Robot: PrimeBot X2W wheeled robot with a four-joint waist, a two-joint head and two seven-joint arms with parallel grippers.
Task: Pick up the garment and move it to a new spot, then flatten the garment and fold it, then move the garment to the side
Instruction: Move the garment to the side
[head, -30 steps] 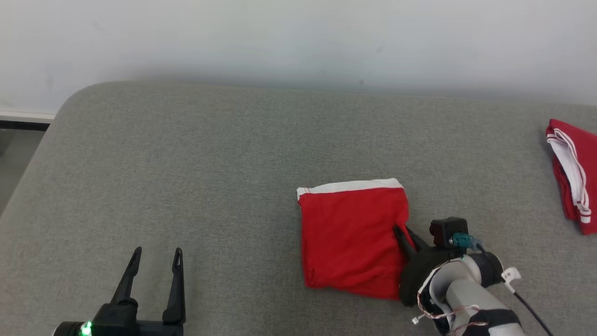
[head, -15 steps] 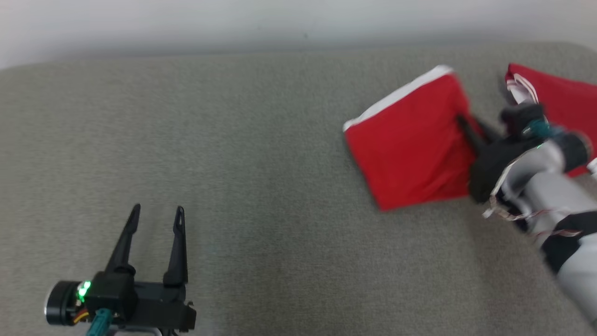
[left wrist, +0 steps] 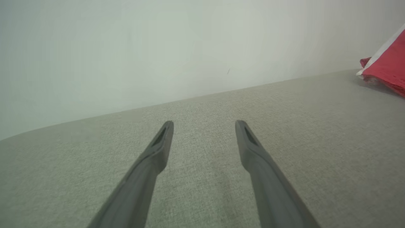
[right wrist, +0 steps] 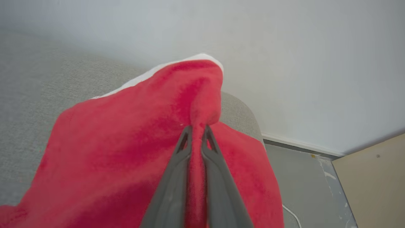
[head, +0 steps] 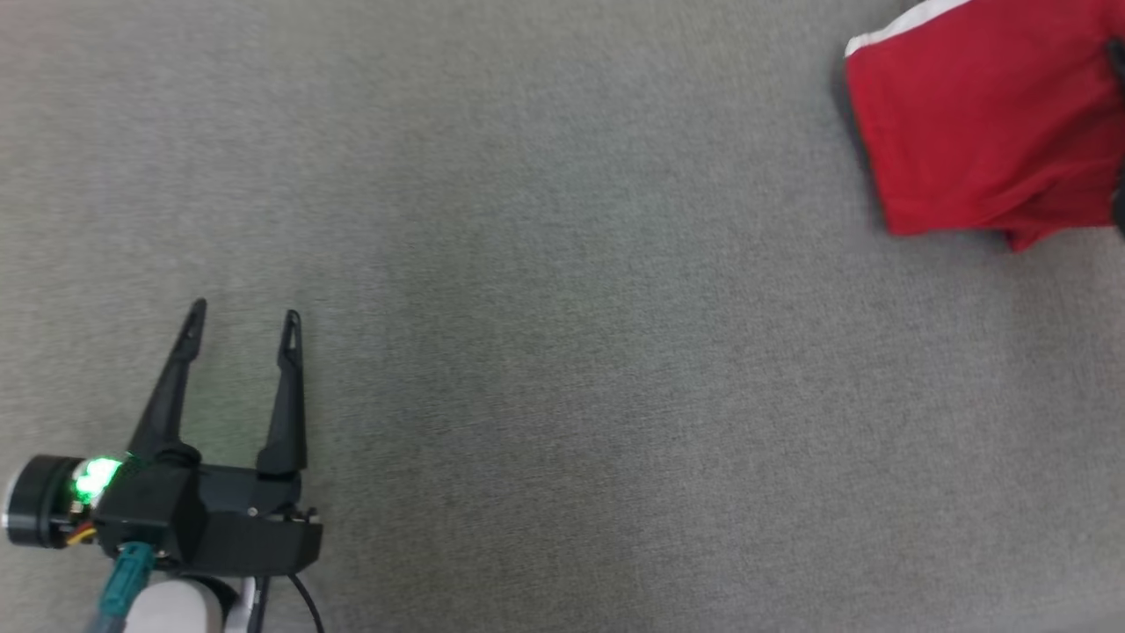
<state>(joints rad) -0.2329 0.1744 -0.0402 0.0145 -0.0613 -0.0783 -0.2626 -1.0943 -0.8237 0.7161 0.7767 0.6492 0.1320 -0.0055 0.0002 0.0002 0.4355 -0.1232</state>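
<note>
Grey woven upholstery (head: pixel 562 352): flat, matte, fine-grained, rounded at the far corner. Plain pale wall (left wrist: pixel 126 47) behind.

Item 1. Red folded cloth garment with white band along one edge (head: pixel 984 114). Soft knit, faintly fleecy, a roughly square packet with limp corners. Pinched at one edge by the right gripper (right wrist: pixel 197 127), bunched into a raised ridge just past the fingertips and draping to either side of them. Far to the right of the left gripper (head: pixel 244 309) and beyond its fingertips, well apart.

Change noted. One second ago, resting much nearer the left gripper, ahead and to its right. Now carried well away to the right, even allowing for a downward swing of the head camera. Fold intact, white band still straight. Judged: folding done, final move to the side under way, release not yet made. Possibly lifted partly clear of the upholstery, to go by the shadow along the left edge; not certain from these angles.

Item 2. Right gripper: two long dark tapered fingers, nearly together, clamped on a thin pleat of red cloth.

Item 3. Left gripper: same pattern, fingers spread wide, empty, low over bare upholstery. Spread unchanged.
</note>
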